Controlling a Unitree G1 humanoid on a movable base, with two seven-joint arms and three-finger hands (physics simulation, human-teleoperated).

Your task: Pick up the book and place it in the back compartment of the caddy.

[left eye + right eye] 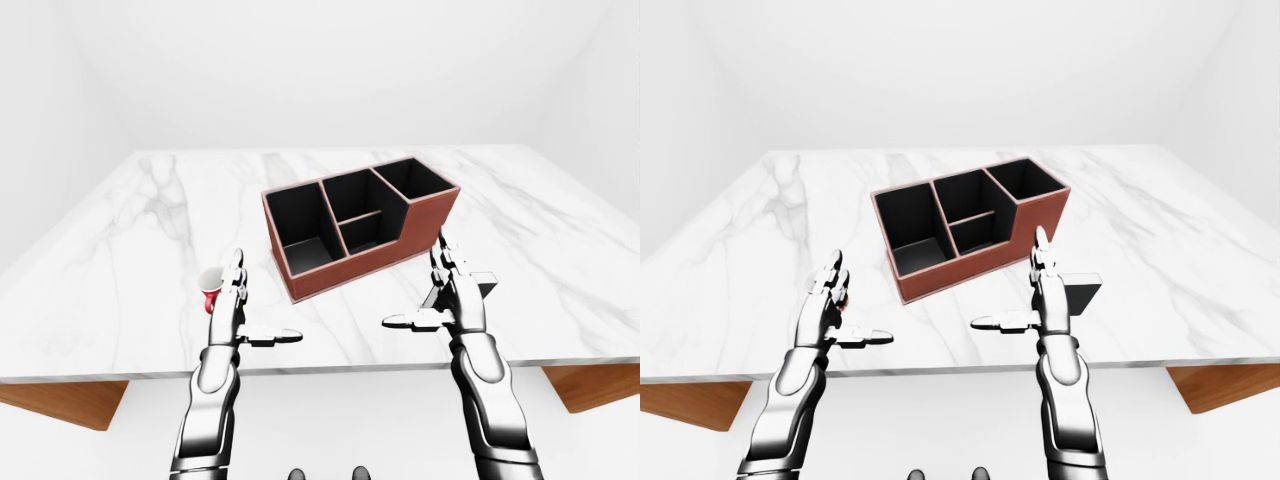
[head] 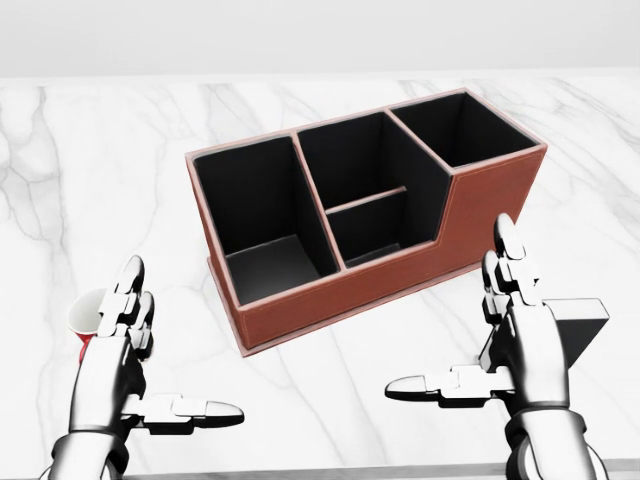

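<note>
A brown caddy point(image 2: 330, 300) with black compartments stands on the white marble table point(image 2: 120, 160), in the middle of the head view. It has one wide compartment at the left, two small ones in the middle and a taller one point(image 2: 455, 130) at the upper right. The dark book point(image 2: 578, 328) lies on the table at the right of the view, partly hidden behind my right hand point(image 2: 470, 335). That hand is open, fingers up and thumb pointing left, beside the book and not holding it. My left hand point(image 2: 160, 360) is open and empty at the lower left.
A red patterned cup point(image 2: 84, 318) lies on the table just behind my left hand's fingers. The table's near edge point(image 1: 330, 368) runs just below both hands. Its wooden supports show under both ends in the left-eye view.
</note>
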